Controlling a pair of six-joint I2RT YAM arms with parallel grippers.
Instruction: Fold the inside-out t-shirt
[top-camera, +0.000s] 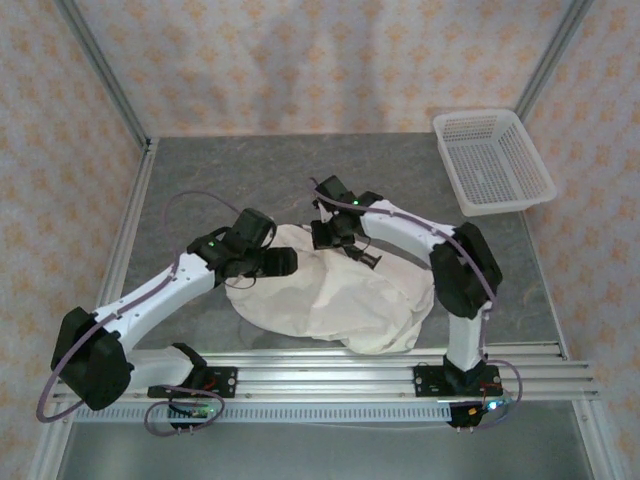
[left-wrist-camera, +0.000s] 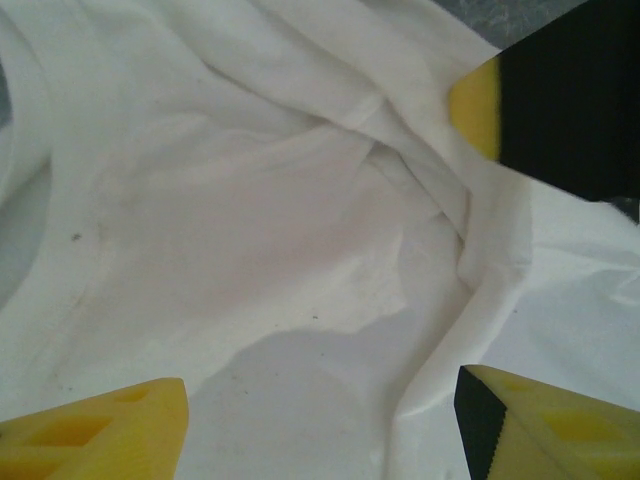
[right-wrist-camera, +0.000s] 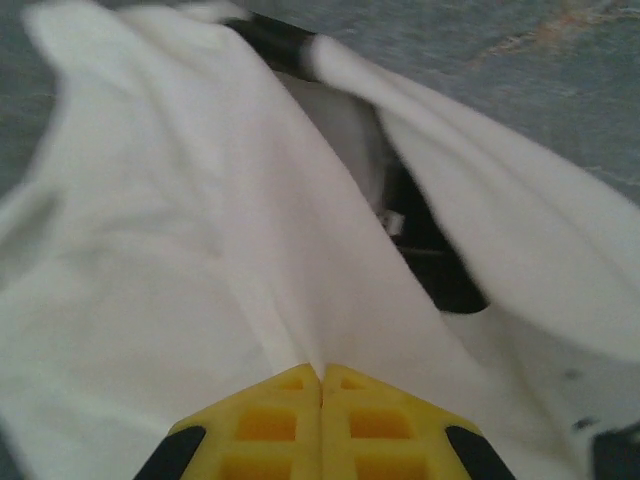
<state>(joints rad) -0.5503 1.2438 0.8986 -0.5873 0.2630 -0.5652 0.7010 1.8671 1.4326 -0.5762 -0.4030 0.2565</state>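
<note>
The inside-out t-shirt (top-camera: 330, 300) lies as a crumpled white mound at the table's middle, near the front rail. My right gripper (top-camera: 355, 250) reaches down onto its far edge. In the right wrist view it (right-wrist-camera: 321, 372) is shut, and a ridge of the t-shirt (right-wrist-camera: 180, 250) runs into the pinch between the yellow fingertips. My left gripper (top-camera: 290, 262) sits at the mound's upper left. It is open (left-wrist-camera: 320, 430), fingers (left-wrist-camera: 100, 430) wide apart over wrinkled cloth (left-wrist-camera: 250, 220) with nothing pinched. The right gripper's yellow and black finger (left-wrist-camera: 540, 100) shows at that view's upper right.
A white plastic mesh basket (top-camera: 492, 160) stands at the table's far right corner. The grey table (top-camera: 230, 170) is bare behind the arms. Patterned walls close in three sides, and a metal rail (top-camera: 330, 365) runs along the front edge.
</note>
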